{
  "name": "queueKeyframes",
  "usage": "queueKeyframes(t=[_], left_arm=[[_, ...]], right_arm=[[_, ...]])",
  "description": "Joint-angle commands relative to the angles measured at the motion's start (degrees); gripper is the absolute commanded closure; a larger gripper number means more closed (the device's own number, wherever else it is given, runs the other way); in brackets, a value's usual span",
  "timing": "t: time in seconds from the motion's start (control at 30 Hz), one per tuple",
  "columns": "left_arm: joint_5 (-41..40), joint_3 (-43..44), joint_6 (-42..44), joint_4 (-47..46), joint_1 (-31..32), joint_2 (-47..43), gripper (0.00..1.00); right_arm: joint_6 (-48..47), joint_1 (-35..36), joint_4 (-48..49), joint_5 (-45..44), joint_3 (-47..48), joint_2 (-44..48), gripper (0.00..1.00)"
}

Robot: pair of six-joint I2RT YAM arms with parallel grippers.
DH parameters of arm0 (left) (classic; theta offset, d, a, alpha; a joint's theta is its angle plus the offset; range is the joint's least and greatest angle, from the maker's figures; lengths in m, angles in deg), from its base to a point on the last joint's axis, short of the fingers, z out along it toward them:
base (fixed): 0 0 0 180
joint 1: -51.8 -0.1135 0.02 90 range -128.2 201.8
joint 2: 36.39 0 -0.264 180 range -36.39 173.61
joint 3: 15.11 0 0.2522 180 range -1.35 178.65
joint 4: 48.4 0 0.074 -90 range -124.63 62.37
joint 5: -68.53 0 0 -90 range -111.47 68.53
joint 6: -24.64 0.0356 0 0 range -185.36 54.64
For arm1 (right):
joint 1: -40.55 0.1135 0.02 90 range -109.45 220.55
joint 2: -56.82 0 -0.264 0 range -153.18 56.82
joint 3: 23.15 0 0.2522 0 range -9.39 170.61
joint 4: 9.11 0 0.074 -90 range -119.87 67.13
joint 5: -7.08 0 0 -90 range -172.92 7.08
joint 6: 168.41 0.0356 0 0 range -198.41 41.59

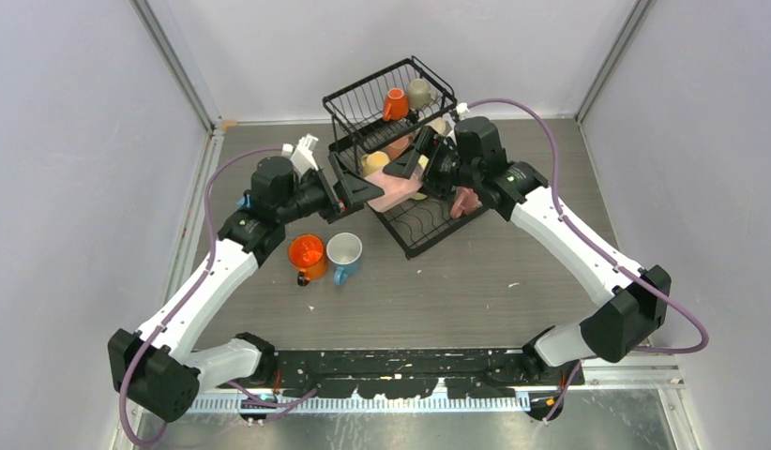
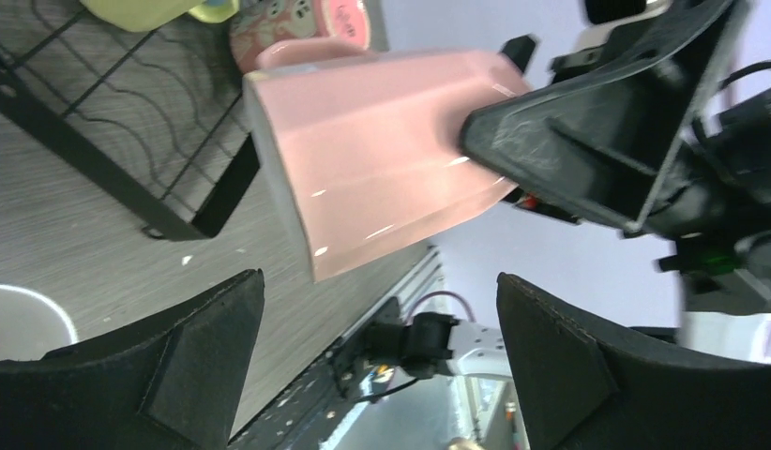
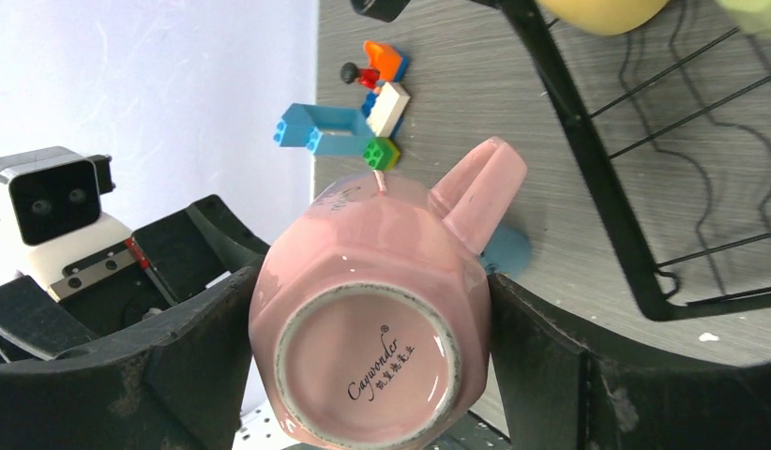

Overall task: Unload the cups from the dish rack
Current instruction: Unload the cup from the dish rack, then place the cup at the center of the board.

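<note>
Table (image 1: 513, 291): carries the rack toward its far edge, at the middle.
Dish rack (image 1: 424, 246): not yet emptied; an orange cup (image 1: 395, 103) and a beige cup (image 1: 418, 92) sit in the upper basket, and a yellow cup (image 1: 374, 162) sits lower.
Right gripper (image 3: 372, 319): clamped across the pink mug's sides, mug base toward its camera.
Left gripper (image 2: 380, 281): jaws wide apart and empty, facing the mug; this looks like a handover.
Pink mug (image 2: 382, 159): held in the air at the rack's near-left edge, between both grippers.
Unloaded cups: an orange mug (image 1: 307, 253) and a light blue mug (image 1: 345, 251) stand upright, touching, left of the table's centre.
Toy blocks (image 3: 363, 122): clear only in the right wrist view, at a table edge.
Views: only the right wrist view shows the mug's printed base and handle.
</note>
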Motion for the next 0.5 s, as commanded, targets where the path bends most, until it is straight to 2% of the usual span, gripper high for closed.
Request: queueKeyframes(t=[0.0,0.2,0.47], left_arm=[[6.17,-1.41,-6.9,-11.31,-2.14,-2.28,0.06],[9.13,-3.93,-14.95,-20.42,-3.88,-2.7,0.13],[10.59,-4.95,-20.76,-28.41,-4.31,-2.51,0.32]], right_arm=[[7.32,-0.16,15.14,6.5,-0.75,3.62,0.65],[13.21,-0.26,23.84,10.32,-4.19,3.64,0.65],[18.61,-0.47,32.07,12.54,-7.87,3.68,0.65]])
